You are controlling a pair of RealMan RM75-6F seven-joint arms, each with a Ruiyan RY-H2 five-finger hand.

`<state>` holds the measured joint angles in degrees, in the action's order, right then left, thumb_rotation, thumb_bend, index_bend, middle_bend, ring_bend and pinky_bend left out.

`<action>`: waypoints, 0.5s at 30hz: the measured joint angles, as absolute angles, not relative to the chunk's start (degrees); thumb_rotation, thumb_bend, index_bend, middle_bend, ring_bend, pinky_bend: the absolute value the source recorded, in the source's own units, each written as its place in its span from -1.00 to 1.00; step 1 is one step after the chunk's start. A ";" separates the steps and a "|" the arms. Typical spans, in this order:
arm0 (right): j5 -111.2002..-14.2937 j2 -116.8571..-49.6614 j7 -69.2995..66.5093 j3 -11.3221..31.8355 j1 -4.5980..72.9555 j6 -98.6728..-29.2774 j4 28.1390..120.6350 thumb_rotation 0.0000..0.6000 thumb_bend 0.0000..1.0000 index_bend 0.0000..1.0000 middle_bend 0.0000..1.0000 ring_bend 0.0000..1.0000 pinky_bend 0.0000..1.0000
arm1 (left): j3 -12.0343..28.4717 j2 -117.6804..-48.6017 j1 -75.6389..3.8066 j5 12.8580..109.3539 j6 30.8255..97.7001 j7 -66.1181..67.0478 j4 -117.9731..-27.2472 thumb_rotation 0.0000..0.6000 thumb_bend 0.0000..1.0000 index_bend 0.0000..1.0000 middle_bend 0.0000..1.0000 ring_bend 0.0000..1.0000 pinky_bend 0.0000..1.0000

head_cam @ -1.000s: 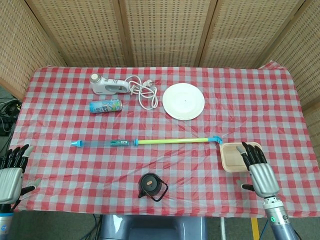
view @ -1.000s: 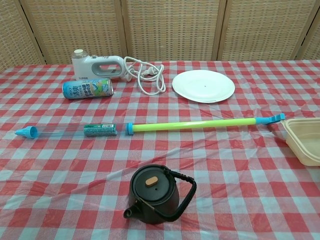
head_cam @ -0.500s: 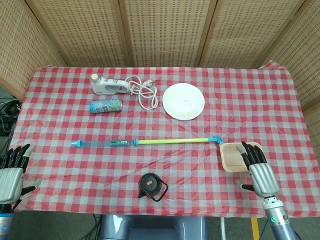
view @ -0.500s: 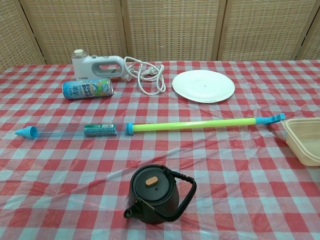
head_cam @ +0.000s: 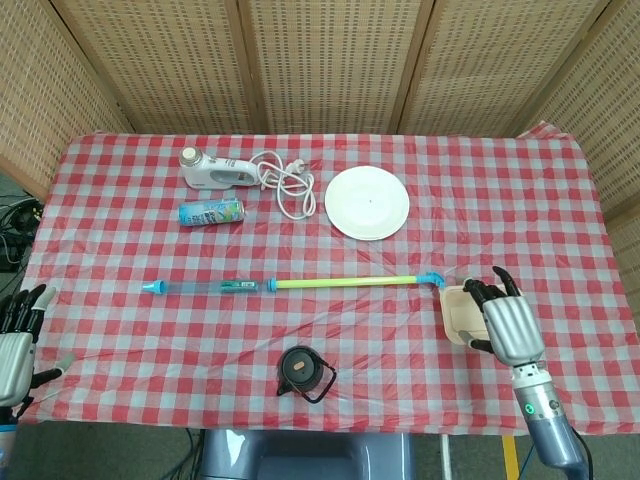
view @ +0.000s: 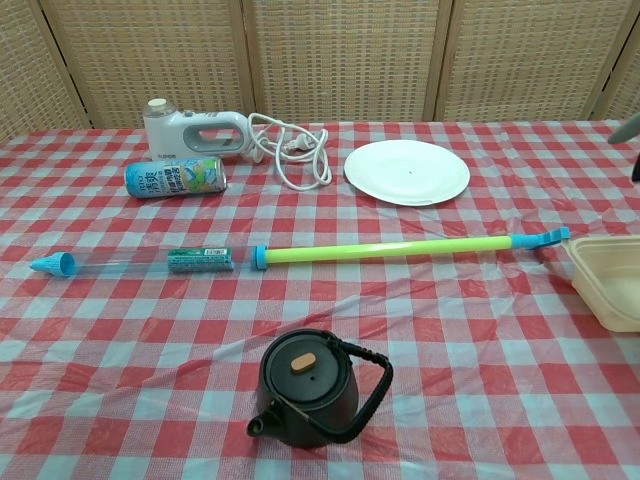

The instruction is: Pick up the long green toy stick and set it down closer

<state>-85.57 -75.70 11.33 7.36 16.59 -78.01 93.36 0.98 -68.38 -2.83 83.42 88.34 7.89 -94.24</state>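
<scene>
The long toy stick lies flat across the middle of the checked table. Its green half (head_cam: 345, 282) (view: 385, 249) ends in a blue hook at the right, and a clear blue half (head_cam: 205, 287) runs to the left. My right hand (head_cam: 507, 322) hovers with fingers half curled over a beige container (head_cam: 455, 312), just right of the stick's hook end and not touching the stick. In the chest view only a fingertip (view: 627, 129) shows at the right edge. My left hand (head_cam: 16, 345) is at the table's front left corner, fingers straight, holding nothing.
A black kettle (head_cam: 304, 372) (view: 310, 388) stands in front of the stick's middle. Behind the stick are a white plate (head_cam: 367, 203) (view: 407, 171), a drink can (head_cam: 211, 212) (view: 176, 177) and a white hand mixer (head_cam: 215, 172) (view: 195, 131) with its cord. The beige container (view: 605, 280) sits at the right.
My right hand has risen and shifted a little forward and left, with fingers curled further in. My left hand has slid slightly toward the left edge. The stick has not moved.
</scene>
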 measured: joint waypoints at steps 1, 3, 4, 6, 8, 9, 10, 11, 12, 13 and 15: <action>-84.35 -75.76 12.97 8.38 17.66 -76.72 93.89 1.00 -0.63 -0.29 0.44 0.48 -0.28 | 1.11 -68.32 -2.86 83.20 88.19 7.84 -94.28 1.00 -0.60 -1.00 -1.00 -1.00 -1.00; -82.38 -75.95 15.53 9.68 19.41 -74.74 94.52 1.00 -0.63 -0.24 0.60 0.63 -0.19 | 1.46 -68.18 -2.94 82.61 87.81 7.64 -94.31 1.00 -0.60 -1.00 -1.00 -1.00 -1.00; -81.36 -76.11 16.76 10.36 20.28 -73.76 94.72 1.00 -0.61 -0.20 0.68 0.71 -0.14 | 1.53 -68.15 -2.96 82.46 87.71 7.58 -94.31 1.00 -0.60 -1.00 -1.00 -1.00 -1.00; -78.98 -76.66 19.24 11.82 22.37 -71.53 94.97 1.00 -0.58 -0.15 0.78 0.79 -0.08 | 1.79 -68.05 -3.02 81.91 87.39 7.39 -94.28 1.00 -0.60 -1.00 -1.00 -1.00 -1.00; -76.54 -77.53 21.19 13.03 24.30 -69.44 94.81 1.00 -0.55 -0.10 0.87 0.86 -0.03 | 2.14 -68.00 -3.10 81.19 87.06 7.27 -94.10 1.00 -0.60 -1.00 -1.00 -1.00 -1.00; -75.35 -77.99 21.96 13.50 24.94 -68.62 94.62 1.00 -0.54 -0.09 0.89 0.88 -0.02 | 2.32 -68.01 -3.16 80.84 86.85 7.24 -93.96 1.00 -0.60 -1.00 -1.00 -1.00 -1.00; -73.64 -78.68 22.96 14.11 25.76 -67.54 94.27 1.00 -0.53 -0.08 0.91 0.90 -0.01 | 2.47 -68.03 -3.22 80.52 86.60 7.20 -93.81 1.00 -0.60 -1.00 -1.00 -1.00 -1.00; -72.30 -79.25 23.65 14.53 26.45 -66.72 93.93 1.00 -0.52 -0.07 0.92 0.91 -0.01 | 2.64 -68.07 -3.31 80.15 86.23 7.15 -93.64 1.00 -0.60 -1.00 -1.00 -1.00 -1.00; -70.92 -79.89 24.33 14.93 27.18 -65.90 93.49 1.00 -0.52 -0.06 0.93 0.91 -0.01 | 2.74 -68.09 -3.39 79.90 85.96 7.14 -93.52 1.00 -0.60 -1.00 -1.00 -1.00 -1.00; -69.08 -80.85 25.23 15.42 28.22 -64.81 92.71 1.00 -0.51 -0.05 0.94 0.92 -0.01 | 2.85 -68.09 -3.47 79.69 85.74 7.19 -93.42 1.00 -0.60 -1.00 -1.00 -1.00 -1.00; -66.54 -82.49 26.52 16.00 29.80 -63.32 91.08 1.00 -0.51 -0.05 0.95 0.93 -0.01 | 3.06 -68.06 -3.55 79.49 85.64 7.53 -93.38 1.00 -0.60 -1.00 -1.00 -1.00 -1.00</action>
